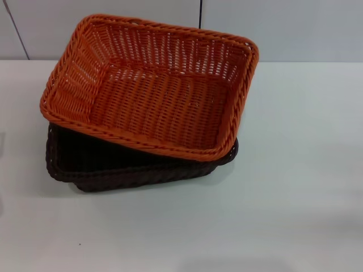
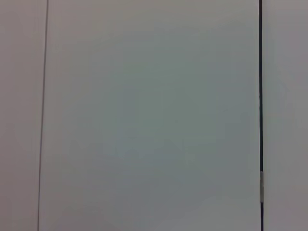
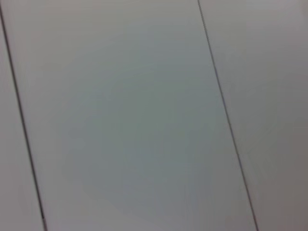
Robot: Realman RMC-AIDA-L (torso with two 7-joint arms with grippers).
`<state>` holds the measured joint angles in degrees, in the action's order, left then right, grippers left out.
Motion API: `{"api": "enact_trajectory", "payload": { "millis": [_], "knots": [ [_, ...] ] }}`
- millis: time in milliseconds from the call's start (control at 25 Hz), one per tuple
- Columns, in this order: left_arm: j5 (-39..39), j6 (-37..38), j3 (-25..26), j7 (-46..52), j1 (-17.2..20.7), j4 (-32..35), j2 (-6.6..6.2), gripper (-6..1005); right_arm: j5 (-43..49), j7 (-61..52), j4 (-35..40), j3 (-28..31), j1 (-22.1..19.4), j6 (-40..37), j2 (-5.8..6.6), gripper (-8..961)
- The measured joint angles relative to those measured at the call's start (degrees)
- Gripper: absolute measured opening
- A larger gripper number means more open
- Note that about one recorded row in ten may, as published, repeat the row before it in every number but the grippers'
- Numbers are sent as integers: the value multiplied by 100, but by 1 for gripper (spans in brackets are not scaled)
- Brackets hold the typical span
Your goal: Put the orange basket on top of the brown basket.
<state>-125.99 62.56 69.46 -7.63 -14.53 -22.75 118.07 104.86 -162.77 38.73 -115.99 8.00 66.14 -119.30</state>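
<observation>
No readable text or labels anywhere (baskets apparently unmarked).

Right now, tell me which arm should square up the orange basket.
Left, tentatively: the orange basket sits askew on the brown basket, overhanging toward the robot's left. Neither arm shows in any view, so reach is unconfirmed.
</observation>
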Motion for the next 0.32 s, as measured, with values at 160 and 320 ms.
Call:
{"api": "enact_trajectory", "payload": {
  "millis": [160,320],
  "knots": [
    [-3,1,-9,5,-6,79,1,797,-5,-14,-105,-170,15,92,0,717],
    [-5,-11,-12,7,-8,123,3,797,-4,-22,-141,-228,30,138,1,717]
  ]
}}
